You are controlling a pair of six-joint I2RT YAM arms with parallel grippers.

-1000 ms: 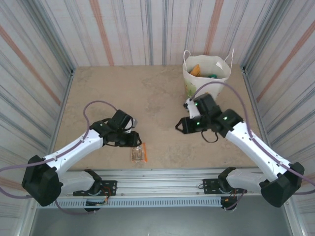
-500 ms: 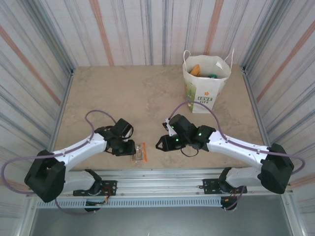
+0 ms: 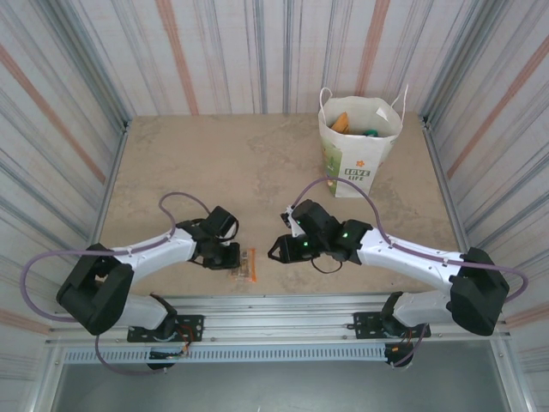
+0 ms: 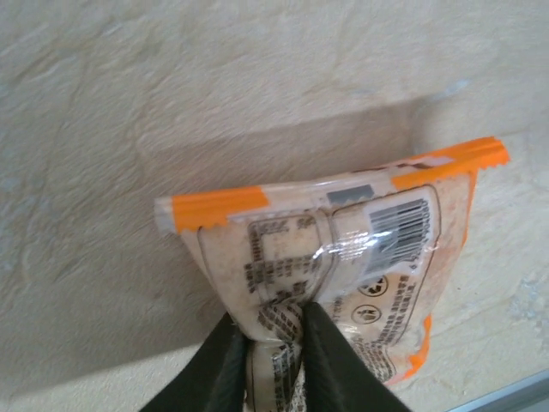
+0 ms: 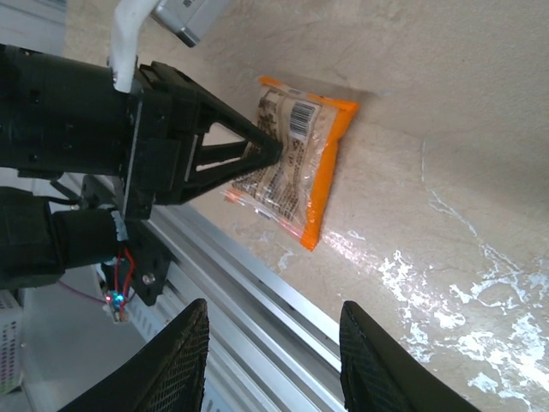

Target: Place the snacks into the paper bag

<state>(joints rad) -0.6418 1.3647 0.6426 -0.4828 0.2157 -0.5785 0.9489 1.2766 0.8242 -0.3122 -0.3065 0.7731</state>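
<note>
Left gripper [image 4: 274, 318] seemingly on clear packet [image 4: 343, 249]

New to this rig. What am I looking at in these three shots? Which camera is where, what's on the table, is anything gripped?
These are two white robot arms bolted at the near edge of a table, each ending in two-finger jaws. The wide picture looks down from above and behind, with the left arm on the left and the right arm on the right. The other two pictures come from cameras on the wrists, each looking along its own jaws. A white paper bag stands at the far right of the table, with snacks already inside. Near the front edge lies a clear packet with orange ends. The left jaws pinch that packet. The right jaws stand open close by, holding nothing.
</note>
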